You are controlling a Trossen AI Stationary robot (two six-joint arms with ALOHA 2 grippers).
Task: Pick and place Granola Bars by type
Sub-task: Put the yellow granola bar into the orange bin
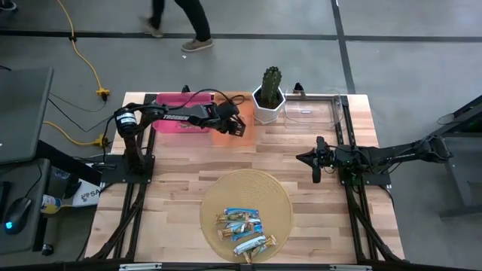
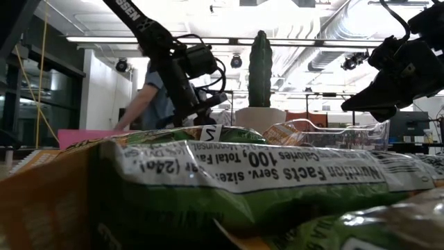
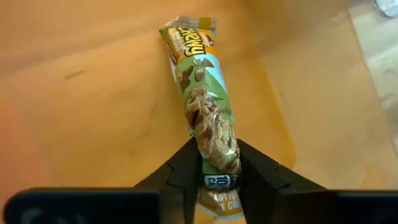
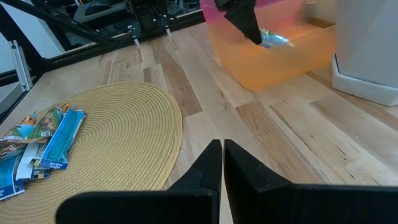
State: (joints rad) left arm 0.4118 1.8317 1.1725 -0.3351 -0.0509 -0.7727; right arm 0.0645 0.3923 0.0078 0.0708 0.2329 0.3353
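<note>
Green-wrapped granola bar [image 3: 208, 118] between fingers of left gripper [image 3: 217, 177], clamped near one end, over orange bin [image 1: 226, 129]. Light, crinkly, slippery wrapper; grip across width. Remaining bars [image 1: 242, 229] on woven mat [image 1: 279, 197]. Right gripper [image 4: 221, 163] closed, idle above worktop [image 1: 181, 177].

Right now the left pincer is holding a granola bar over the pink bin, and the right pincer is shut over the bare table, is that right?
Not quite. The left pincer holds the bar over the orange bin, not the pink one; the left wrist view shows orange floor under it. The right pincer is indeed shut above the table.
</note>
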